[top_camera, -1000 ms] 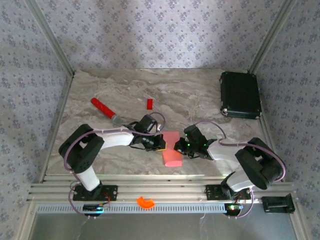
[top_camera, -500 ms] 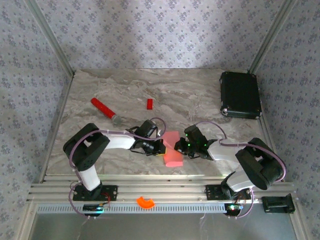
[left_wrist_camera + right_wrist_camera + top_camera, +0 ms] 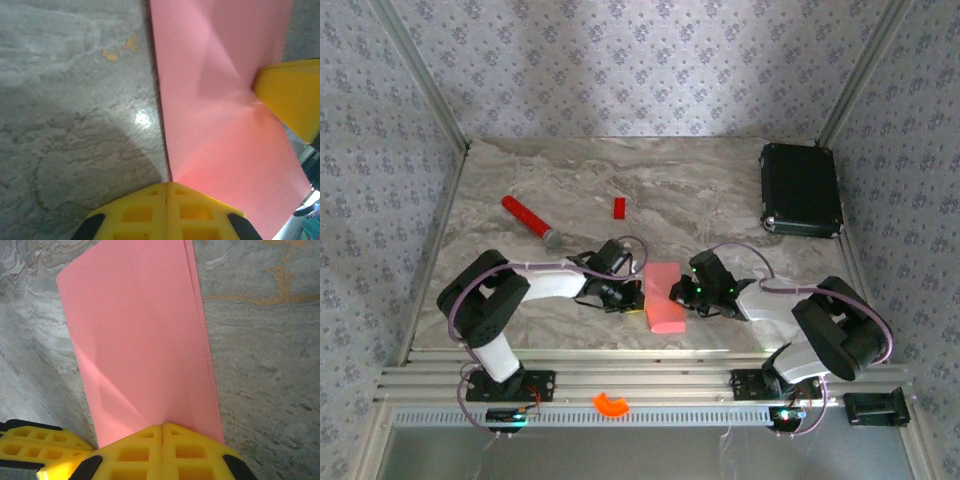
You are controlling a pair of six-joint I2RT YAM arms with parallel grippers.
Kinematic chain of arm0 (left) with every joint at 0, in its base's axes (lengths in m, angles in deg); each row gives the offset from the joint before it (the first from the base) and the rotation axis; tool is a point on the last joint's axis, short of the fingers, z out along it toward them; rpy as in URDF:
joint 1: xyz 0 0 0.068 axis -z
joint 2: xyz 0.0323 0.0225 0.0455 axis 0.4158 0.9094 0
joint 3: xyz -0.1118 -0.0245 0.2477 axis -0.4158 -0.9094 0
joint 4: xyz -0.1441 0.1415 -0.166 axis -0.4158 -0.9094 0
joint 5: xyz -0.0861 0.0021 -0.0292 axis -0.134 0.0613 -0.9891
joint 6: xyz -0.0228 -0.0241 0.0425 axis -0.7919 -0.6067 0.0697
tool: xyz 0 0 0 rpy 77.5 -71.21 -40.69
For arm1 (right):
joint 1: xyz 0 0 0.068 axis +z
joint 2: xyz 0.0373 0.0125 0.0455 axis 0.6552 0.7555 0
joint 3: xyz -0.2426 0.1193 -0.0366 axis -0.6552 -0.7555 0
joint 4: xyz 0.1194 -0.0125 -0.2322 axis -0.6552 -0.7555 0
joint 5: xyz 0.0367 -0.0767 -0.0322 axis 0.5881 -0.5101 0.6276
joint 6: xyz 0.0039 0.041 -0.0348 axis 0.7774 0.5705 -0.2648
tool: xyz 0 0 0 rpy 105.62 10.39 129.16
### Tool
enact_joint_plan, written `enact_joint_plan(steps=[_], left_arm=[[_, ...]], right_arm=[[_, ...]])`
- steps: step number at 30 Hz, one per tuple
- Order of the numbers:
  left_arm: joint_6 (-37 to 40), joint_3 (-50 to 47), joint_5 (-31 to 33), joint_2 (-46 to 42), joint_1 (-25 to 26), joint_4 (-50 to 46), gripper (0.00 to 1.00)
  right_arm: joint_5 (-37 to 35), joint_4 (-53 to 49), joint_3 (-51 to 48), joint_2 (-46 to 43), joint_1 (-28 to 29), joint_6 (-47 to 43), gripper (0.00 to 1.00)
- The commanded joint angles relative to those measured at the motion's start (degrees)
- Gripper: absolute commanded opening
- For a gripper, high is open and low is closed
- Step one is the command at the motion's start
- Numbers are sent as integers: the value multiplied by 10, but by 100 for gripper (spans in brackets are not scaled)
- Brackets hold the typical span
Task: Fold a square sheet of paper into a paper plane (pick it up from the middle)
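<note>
Front centre: sheet of paper point(image 3: 663, 297); behind left: stick point(image 3: 528, 221); behind right: case point(image 3: 801, 189).

Marble table point(image 3: 720, 200): stick point(image 3: 525, 219), block point(image 3: 618, 207), case point(image 3: 801, 189)

salmon-pink sheet of paper point(image 3: 663, 296), grey veined marble table point(image 3: 700, 190), black case point(image 3: 801, 189), red stick point(image 3: 525, 214)

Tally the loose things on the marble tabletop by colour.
Pink: 1, the folded paper
Red: 2, the stick and the small block
Black: 1, the case
Total: 4
</note>
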Motion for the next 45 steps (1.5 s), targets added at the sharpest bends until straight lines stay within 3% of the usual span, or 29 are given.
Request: enact_joint_plan(steps=[1, 24, 35, 45], left_arm=[[-2, 29, -7, -18, 2, -10, 0], [-8, 13, -5, 24, 16, 18, 0], [-1, -6, 21, -5, 16, -3, 0], [-25, 35, -9, -26, 24, 25, 0]], right_arm=[[-37, -71, -22, 5, -4, 4, 0], [-36, -65, -26, 3, -5, 7, 0], [-35, -67, -23, 3, -5, 7, 0], [-37, -69, -23, 3, -4, 7, 0]])
